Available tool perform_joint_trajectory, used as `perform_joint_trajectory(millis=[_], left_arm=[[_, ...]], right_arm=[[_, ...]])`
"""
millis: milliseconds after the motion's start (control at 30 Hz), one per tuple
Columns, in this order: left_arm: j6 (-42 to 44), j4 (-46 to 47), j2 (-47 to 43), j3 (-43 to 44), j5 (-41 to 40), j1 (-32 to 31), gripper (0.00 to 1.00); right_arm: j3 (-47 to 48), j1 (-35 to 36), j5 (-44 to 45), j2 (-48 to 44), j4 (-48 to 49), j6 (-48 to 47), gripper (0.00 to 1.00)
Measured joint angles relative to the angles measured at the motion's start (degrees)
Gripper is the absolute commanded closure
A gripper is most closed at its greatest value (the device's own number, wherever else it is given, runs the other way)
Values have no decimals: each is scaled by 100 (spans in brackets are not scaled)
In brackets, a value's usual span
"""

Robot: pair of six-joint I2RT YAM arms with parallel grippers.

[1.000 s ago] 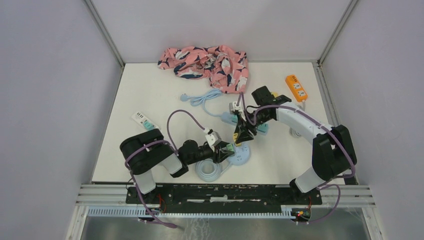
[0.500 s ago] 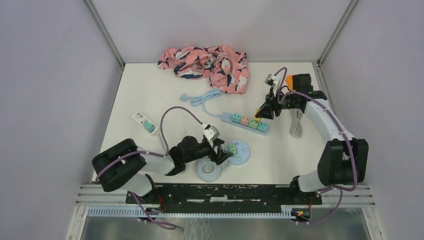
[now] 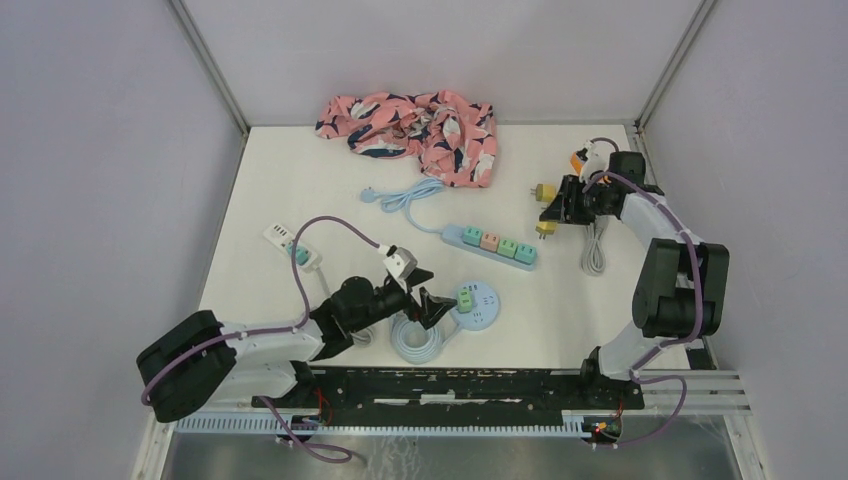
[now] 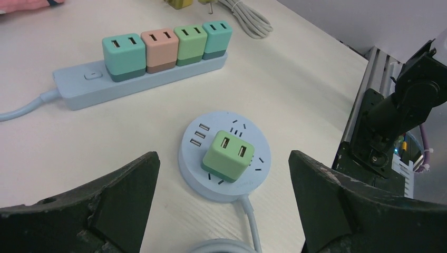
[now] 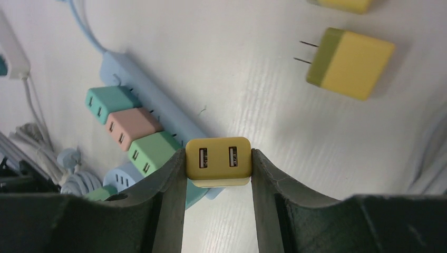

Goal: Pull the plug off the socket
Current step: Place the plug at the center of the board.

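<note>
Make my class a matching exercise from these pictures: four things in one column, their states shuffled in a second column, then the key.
Column A
1. left gripper
2. right gripper
3. round socket
4. strip

Column B
a. four plugs in it
b. open, empty
c. shut on a yellow plug
d. one green plug in it

Pairs: 1-b, 2-c, 3-d, 4-a

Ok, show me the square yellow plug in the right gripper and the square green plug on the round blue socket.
square yellow plug [image 5: 219,158]: right wrist view, USB face.
square green plug [image 4: 229,154]: left wrist view, top face.
</note>
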Motion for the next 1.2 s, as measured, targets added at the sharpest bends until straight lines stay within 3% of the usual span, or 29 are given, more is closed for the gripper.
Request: perform_joint_trajectory(millis=[233, 333, 500, 567, 933, 1200], left_arm=[[-151, -133, -232, -208, -59, 11, 2], [-190, -146, -280, -243, -85, 13, 2], [-214, -140, -400, -304, -142, 15, 1], [-249, -118, -448, -350, -164, 24, 1], [-496, -22, -839, -595, -186, 26, 1], [-866, 17, -1054, -688, -280, 70, 1]], right_arm=[[-37, -61, 1187, 232, 260, 1029, 69], [-37, -155, 1440, 505, 280, 1296, 61], [-37, -295, 1600, 791, 319, 1591, 40], [-37, -334, 1613, 796, 365, 1648, 37], [-81, -520, 1307, 581, 551, 1661, 35], [-363, -533, -46, -984, 896, 944, 37]])
